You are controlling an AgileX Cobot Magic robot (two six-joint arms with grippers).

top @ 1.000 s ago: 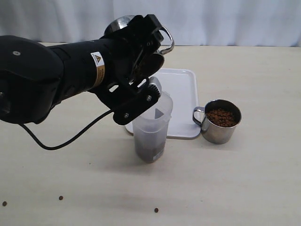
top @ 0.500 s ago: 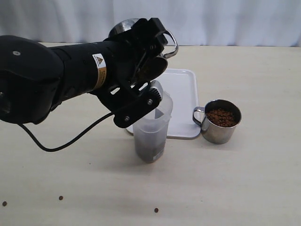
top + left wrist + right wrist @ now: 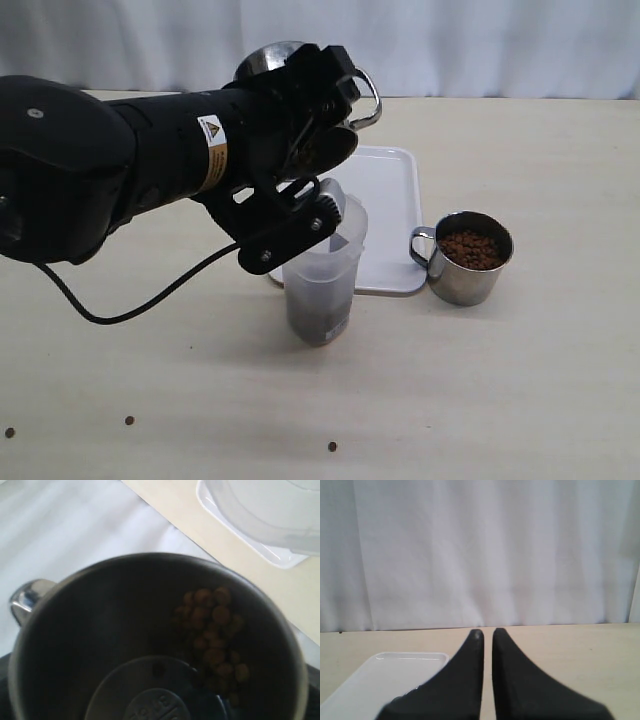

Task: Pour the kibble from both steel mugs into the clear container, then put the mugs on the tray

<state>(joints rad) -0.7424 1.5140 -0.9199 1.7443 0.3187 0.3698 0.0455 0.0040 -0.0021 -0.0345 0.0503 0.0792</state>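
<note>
Left hand, spread wide, clamps the tilted steel mug above the clear container. Tilt it steeper over that container's rim until the kibble inside slides out.

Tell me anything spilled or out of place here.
Nothing looks spilled; the three dark spots on the table, in front of the clear container, are just marks in it. The raised mug is not empty: a clump of kibble sits inside it.
</note>
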